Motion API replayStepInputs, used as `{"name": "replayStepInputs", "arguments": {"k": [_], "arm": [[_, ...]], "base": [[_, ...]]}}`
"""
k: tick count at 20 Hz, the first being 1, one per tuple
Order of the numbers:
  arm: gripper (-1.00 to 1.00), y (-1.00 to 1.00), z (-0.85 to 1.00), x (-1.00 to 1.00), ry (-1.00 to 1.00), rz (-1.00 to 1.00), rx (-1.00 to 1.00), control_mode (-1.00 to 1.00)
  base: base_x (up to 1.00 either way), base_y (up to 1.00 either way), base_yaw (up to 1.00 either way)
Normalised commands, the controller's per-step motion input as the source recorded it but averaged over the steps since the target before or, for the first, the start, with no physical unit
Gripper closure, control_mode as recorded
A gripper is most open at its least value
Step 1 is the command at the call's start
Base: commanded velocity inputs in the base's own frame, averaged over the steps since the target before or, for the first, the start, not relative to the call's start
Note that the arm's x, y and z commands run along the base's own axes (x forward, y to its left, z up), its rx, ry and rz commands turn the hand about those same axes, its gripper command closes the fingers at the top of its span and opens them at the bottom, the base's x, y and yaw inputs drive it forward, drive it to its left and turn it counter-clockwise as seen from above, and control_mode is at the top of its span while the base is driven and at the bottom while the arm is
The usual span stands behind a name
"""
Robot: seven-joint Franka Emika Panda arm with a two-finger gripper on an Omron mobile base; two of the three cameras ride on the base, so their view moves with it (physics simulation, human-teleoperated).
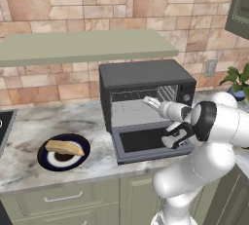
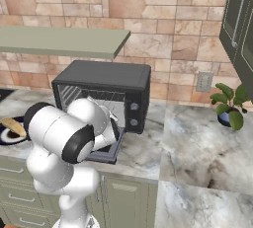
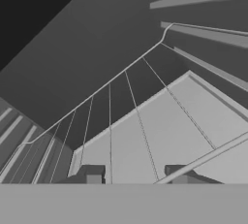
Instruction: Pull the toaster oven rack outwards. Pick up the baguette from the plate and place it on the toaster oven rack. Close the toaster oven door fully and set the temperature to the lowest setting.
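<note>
- The boxy dark toaster oven (image 1: 146, 75) sits on the marbled stone worktop (image 1: 29, 141), its glass-windowed toaster oven door (image 1: 146, 142) dropped flat in front.
- The tool (image 1: 151, 103) reaches into the cavity; in the hand view its dark fingertips (image 3: 92, 174) stand parted either side of the front bar of the thin wire toaster oven rack (image 3: 126, 102). Whether they pinch it cannot be told.
- The golden-tan, blunt-ended baguette (image 1: 64, 147) lies across the round navy plate (image 1: 80, 158), left of the oven.
</note>
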Motion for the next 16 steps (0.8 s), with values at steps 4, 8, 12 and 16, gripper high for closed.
{"name": "replayStepInputs", "arguments": {"k": [4,8,12,16], "arm": [[1.00,0.00,0.00,-0.38,-0.02,0.00,0.00,-1.00],[1.00,-0.01,0.01,-0.48,-0.07,-0.01,0.00,-1.00],[1.00,0.00,0.11,-0.40,-0.01,-0.06,0.00,-1.00],[1.00,0.00,0.18,-0.28,0.00,-0.07,0.00,-1.00]], "base": [[0.00,0.00,0.00],[0.00,0.00,0.00],[0.00,0.00,0.00],[0.00,0.00,0.00]]}}
